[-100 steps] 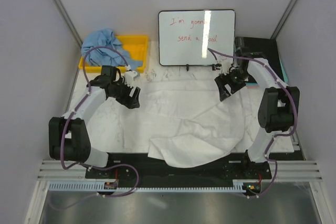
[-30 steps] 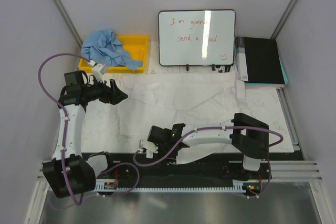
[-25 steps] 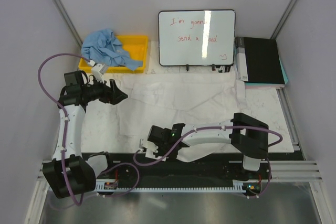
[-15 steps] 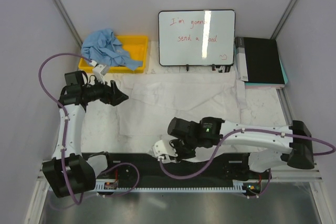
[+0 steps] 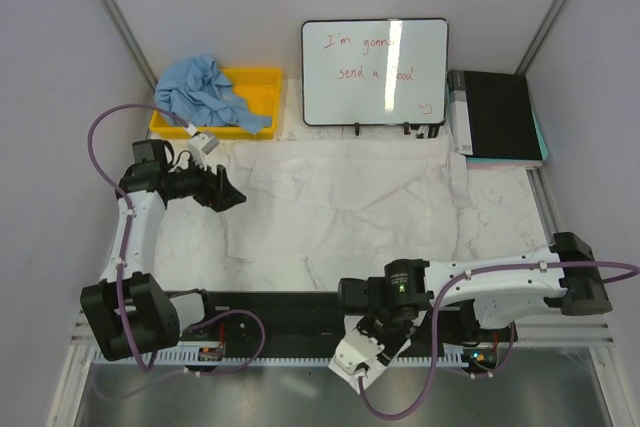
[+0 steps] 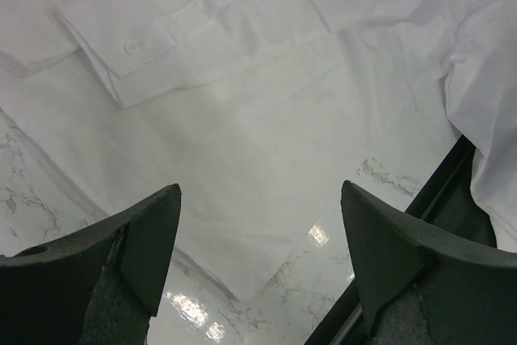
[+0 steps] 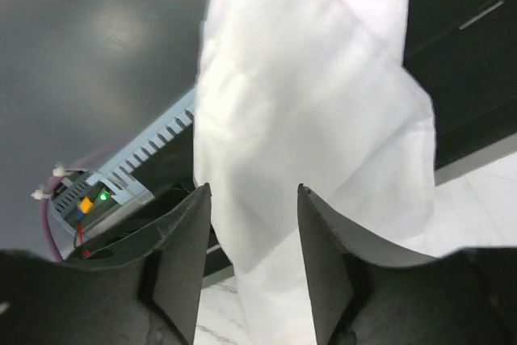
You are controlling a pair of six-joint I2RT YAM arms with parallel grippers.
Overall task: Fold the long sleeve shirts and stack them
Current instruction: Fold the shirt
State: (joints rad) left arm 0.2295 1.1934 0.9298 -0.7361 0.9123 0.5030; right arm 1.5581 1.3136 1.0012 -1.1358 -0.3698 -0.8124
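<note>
so from the overhead cam the white shirt (image 5: pixel 350 197) is spread out wrinkly across the middle and far part of the marble tabletop (image 5: pixel 505 217), and the blue shirt (image 5: pixel 200 92) is bunched up on the left end of the yellow bin (image 5: pixel 258 82) in the far left corner, next to the whiteboard (image 5: pixel 375 72). the left tool (image 5: pixel 228 194) hovers at the shirt's left edge. its own wrist cam gives what the overhead can't: fingers spread wide with nothing between them, looking down at a buttoned cuff (image 6: pixel 129 46) lying flat on the shirt body, with bare marble along the near side. the right tool (image 7: pixel 251 191) is the odd one. overhead just shows that arm slung low across the near edge with its wrist out past the black base, and you can see some white cloth there. the right wrist cam shows a band of white cloth running between its fingers, hanging over the black base and the cable tray (image 7: pixel 133 183) with a little green light. the fingers stand somewhat apart with the cloth in the gap, but i honestly can't tell if they're pinching it or if it's loose.
</note>
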